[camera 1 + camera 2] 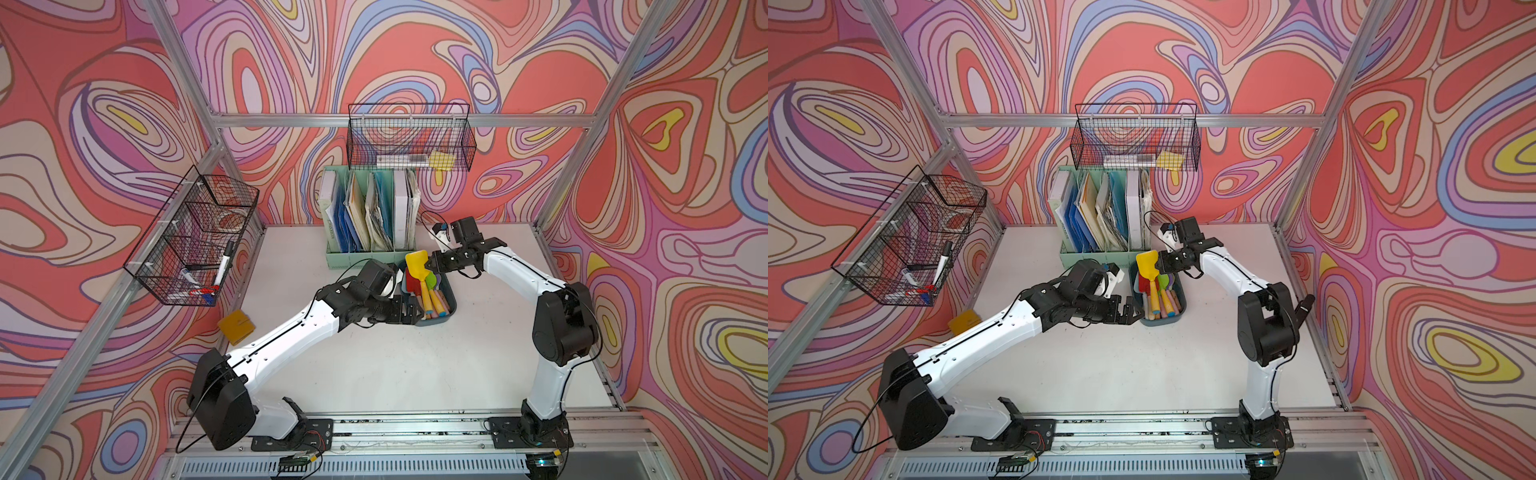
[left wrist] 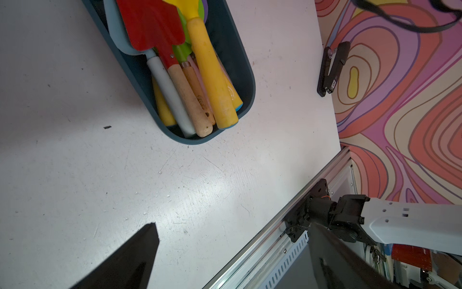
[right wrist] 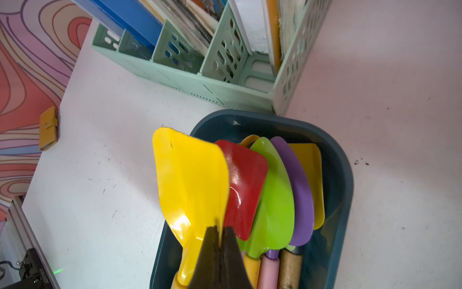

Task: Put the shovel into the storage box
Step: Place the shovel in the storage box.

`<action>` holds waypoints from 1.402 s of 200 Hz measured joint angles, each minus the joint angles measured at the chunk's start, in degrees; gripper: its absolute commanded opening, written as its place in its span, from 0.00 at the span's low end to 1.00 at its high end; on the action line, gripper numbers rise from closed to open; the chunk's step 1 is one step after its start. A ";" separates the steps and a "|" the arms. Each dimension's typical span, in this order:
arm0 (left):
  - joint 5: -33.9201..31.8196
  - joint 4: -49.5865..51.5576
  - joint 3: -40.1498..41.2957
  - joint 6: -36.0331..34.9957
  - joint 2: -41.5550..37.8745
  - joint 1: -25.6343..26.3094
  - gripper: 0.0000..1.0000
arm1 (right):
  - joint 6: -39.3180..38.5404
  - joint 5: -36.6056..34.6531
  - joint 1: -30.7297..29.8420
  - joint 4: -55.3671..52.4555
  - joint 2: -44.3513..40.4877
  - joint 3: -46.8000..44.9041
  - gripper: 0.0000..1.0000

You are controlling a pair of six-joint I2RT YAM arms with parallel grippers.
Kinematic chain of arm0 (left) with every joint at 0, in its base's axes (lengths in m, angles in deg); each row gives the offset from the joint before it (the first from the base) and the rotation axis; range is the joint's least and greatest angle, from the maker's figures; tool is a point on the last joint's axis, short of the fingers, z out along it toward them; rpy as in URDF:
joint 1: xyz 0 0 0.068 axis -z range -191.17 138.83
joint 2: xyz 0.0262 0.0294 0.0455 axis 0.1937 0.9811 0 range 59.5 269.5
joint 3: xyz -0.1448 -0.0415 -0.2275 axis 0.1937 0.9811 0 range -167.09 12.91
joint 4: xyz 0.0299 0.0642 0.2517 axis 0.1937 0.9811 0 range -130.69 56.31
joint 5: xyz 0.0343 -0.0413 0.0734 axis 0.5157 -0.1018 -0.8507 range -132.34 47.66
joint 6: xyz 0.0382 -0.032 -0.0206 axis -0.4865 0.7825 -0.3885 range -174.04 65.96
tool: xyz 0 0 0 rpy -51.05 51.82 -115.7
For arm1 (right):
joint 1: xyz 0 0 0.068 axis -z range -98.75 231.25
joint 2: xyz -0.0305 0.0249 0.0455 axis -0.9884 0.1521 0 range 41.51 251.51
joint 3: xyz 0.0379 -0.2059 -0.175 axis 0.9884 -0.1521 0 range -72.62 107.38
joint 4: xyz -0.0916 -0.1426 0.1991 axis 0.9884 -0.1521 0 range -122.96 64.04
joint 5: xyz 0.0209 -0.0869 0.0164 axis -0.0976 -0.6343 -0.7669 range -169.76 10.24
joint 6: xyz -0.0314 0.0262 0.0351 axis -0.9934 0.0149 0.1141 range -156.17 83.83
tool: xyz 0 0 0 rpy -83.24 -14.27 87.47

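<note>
Your right tool (image 3: 220, 231) is pinched shut on the blade of the yellow shovel (image 3: 190, 175), which overhangs the storage box (image 3: 340, 175) rim, handle inside. Swing the blade inward over the box before letting go. Your left tool (image 1: 1126, 314) gapes empty beside the box.
</note>
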 measured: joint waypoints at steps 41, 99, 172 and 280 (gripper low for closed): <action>-0.04 -1.03 1.92 0.02 -1.79 0.00 0.99 | -2.91 2.23 1.36 -0.13 2.40 0.07 0.00; -0.09 -1.92 2.82 0.04 -3.08 0.00 0.99 | -3.69 3.26 1.79 0.66 4.52 0.39 0.00; -0.07 -1.95 2.86 0.04 -3.08 0.00 0.99 | -3.69 3.56 2.16 0.96 7.48 0.74 0.00; -0.04 -1.99 3.23 0.20 -3.06 0.00 0.99 | -3.39 1.75 2.27 1.16 7.58 0.72 0.17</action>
